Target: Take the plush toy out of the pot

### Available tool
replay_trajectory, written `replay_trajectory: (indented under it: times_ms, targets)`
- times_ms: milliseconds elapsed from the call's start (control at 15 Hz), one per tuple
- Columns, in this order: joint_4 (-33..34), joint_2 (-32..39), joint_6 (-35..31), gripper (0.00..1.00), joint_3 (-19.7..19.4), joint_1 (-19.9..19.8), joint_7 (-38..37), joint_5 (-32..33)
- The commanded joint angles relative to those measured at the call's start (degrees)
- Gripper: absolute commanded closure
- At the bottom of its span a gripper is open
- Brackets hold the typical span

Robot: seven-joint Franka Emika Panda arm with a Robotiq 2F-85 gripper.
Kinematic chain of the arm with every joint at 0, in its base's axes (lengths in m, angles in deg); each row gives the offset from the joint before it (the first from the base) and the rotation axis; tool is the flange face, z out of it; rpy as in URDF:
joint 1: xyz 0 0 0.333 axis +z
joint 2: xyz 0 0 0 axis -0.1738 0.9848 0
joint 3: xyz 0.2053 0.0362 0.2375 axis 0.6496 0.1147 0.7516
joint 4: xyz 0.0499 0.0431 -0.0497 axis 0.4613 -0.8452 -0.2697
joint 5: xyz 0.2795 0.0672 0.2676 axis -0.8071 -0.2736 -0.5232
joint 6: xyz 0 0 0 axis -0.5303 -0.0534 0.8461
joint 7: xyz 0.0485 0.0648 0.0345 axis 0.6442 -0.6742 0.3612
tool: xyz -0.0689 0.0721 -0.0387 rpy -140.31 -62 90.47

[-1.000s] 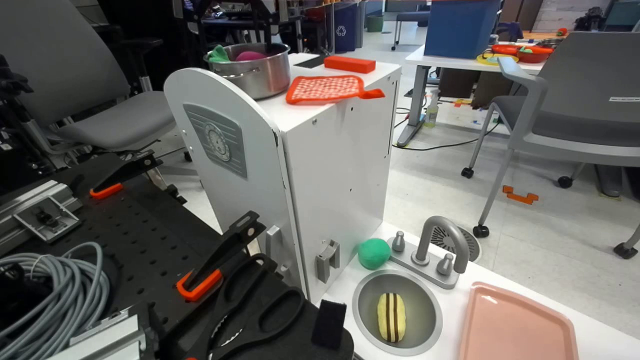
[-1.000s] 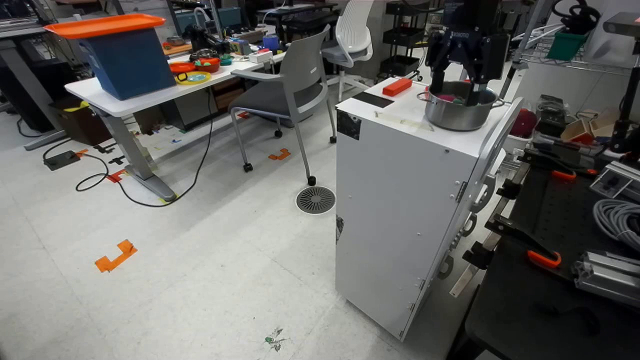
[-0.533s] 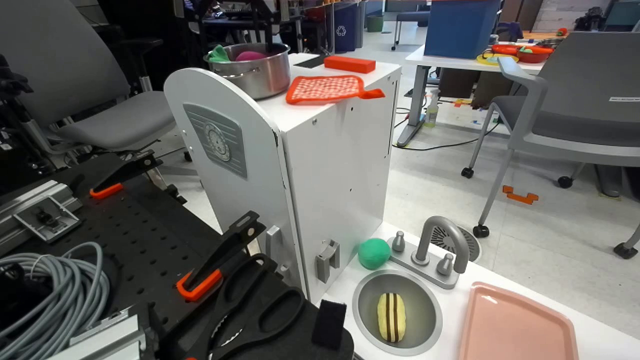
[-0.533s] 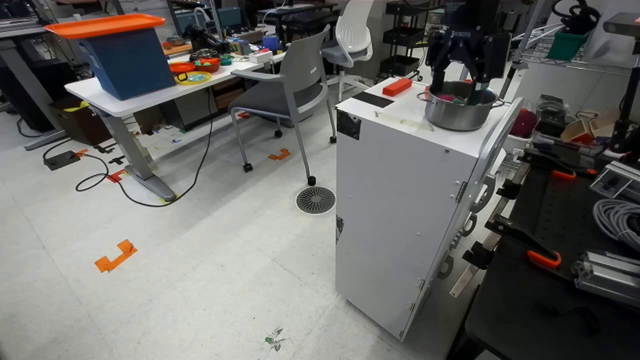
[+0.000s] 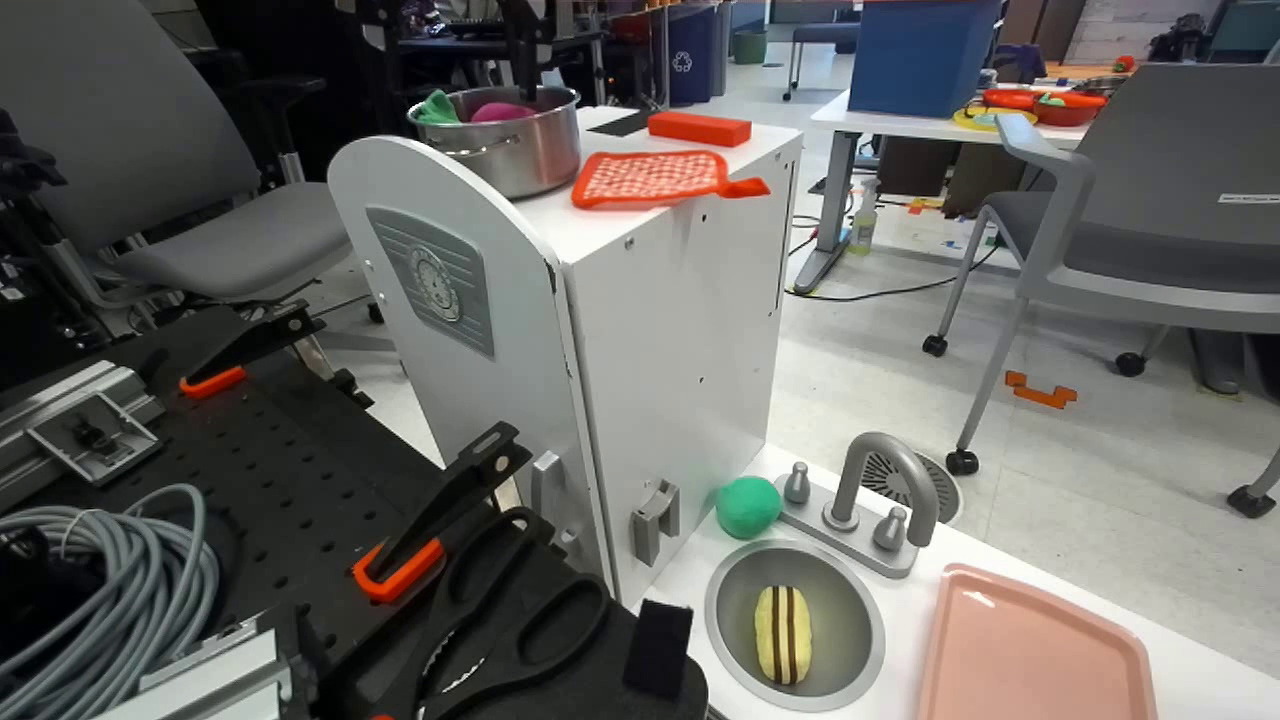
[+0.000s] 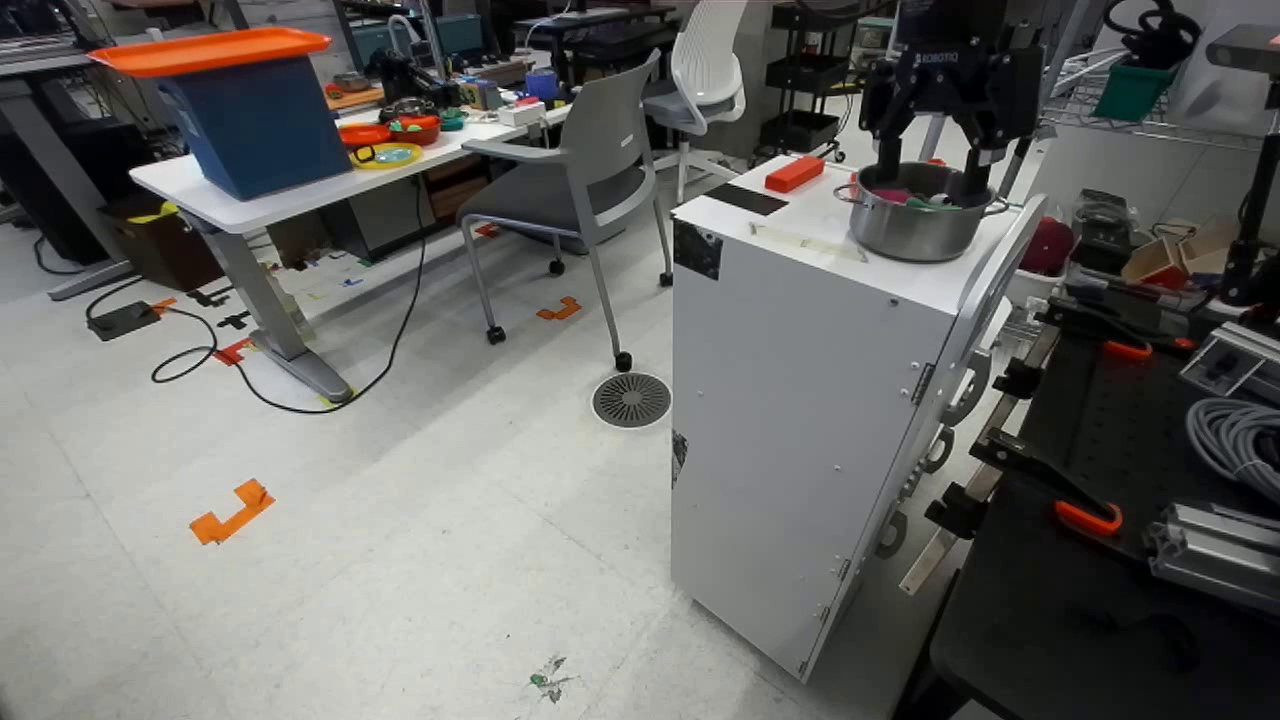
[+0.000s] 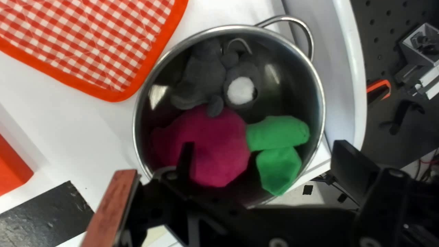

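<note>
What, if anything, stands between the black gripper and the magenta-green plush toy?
Nothing visible above blocks the black gripper, but a grey plush animal overlaps one edge of the magenta-green toy in the round metal pot.

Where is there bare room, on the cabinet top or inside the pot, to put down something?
The cabinet top is bare between potholder, red block, black patch and pot. The pot is crowded with the pink-green plush toy and grey toy; bare metal shows between the white muzzle and green part.

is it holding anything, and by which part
Nothing is held: the jaws stand wide apart, and the pink-and-green toy lies in the pot.
</note>
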Motion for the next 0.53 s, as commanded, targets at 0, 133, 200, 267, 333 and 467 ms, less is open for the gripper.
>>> replay_trajectory:
  times_ms: [0,133,200,267,333,467]
  targets:
    - [1.10,-0.61,2.16,0.00,-0.21,-0.18,2.59,0.77]
    - [1.02,-0.60,1.48,0.00,-0.29,-0.10,2.73,1.33]
    - [0.99,-0.59,1.08,0.00,-0.35,-0.05,2.68,1.80]
    - [1.04,-0.52,0.94,0.00,-0.40,-0.02,2.69,2.42]
    - [1.07,-0.46,0.84,0.00,-0.45,-0.01,2.70,3.08]
    - [1.19,-0.23,0.82,0.00,-0.55,-0.05,2.76,4.28]
